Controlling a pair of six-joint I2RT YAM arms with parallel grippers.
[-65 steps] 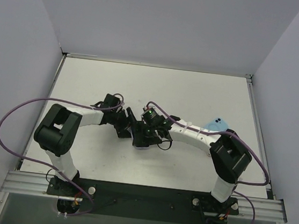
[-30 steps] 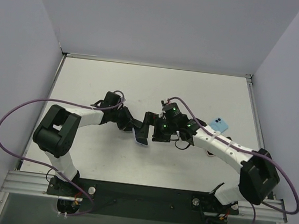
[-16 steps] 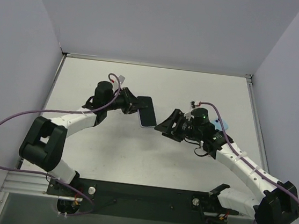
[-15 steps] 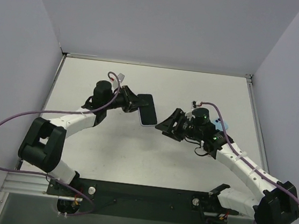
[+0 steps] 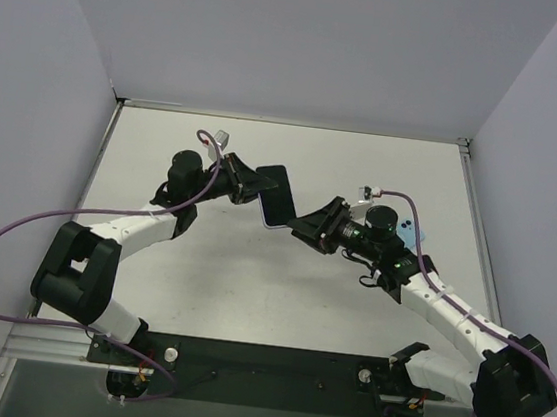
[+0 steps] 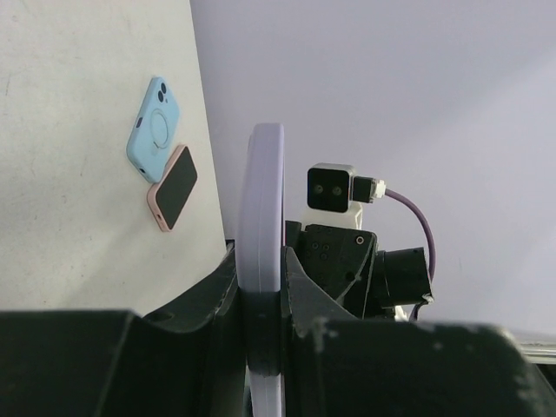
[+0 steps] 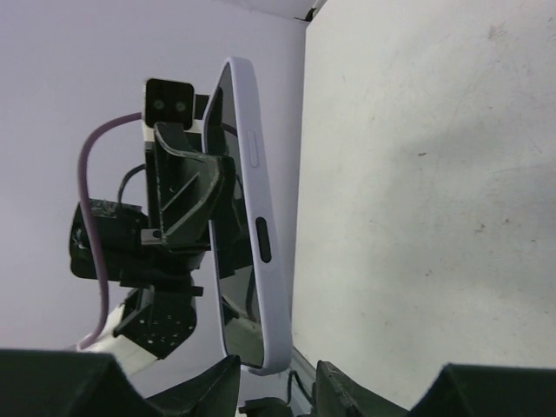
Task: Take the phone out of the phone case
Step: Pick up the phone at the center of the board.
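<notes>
The phone (image 5: 274,190), dark screen showing, sits in a lavender phone case (image 5: 279,224) held up off the table. My left gripper (image 5: 246,183) is shut on its left end; in the left wrist view the phone case (image 6: 263,200) stands edge-on, pinched by that left gripper (image 6: 263,287). My right gripper (image 5: 307,227) reaches the phone's lower right corner. In the right wrist view the phone case (image 7: 254,217) and phone screen (image 7: 228,261) hang just past my right gripper (image 7: 278,391), whose jaws stand apart on either side of the end, gaps showing.
A light blue case (image 6: 155,129) and a pink-edged phone (image 6: 173,187) lie side by side on the white table (image 5: 248,296), by the right arm's forearm. Grey walls close in the table on three sides.
The left arm has lifted the cased phone up and toward the back. The right arm swung out, then came in to the phone's end, its jaws narrowing.
</notes>
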